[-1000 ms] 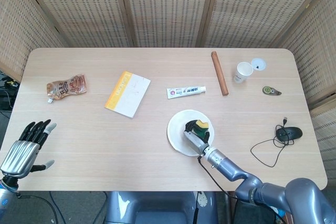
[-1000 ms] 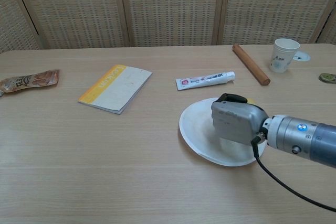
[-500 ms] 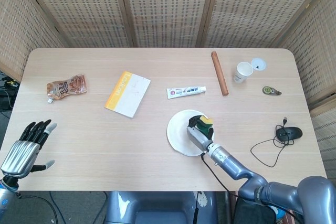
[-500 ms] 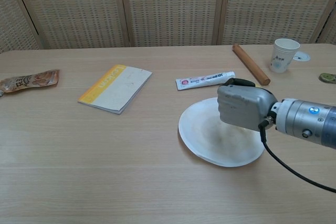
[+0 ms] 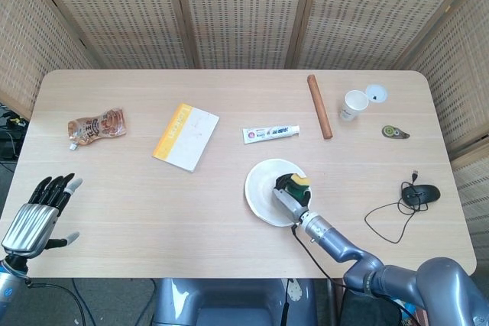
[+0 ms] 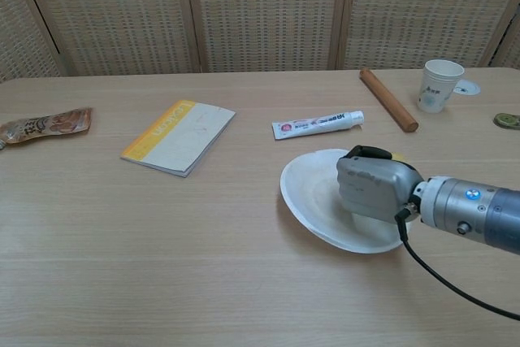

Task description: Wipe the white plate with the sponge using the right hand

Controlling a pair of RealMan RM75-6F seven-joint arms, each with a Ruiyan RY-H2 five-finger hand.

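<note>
Right now the right hand (image 5: 289, 199) holds the sponge (image 5: 296, 183), fingers curled over it, at the plate's (image 6: 305, 197) three o'clock side. Pressing near that rim could tip or skid the plate toward the table (image 5: 137, 204) edge at six o'clock.

Yellow-and-green sponge (image 5: 295, 182) on the round white plate (image 5: 260, 195), near table's front edge.

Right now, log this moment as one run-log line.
phase: wiping | right hand: holds sponge on white plate | left hand: open, above the table's near-left corner | toothpaste: beyond plate, untouched
</note>
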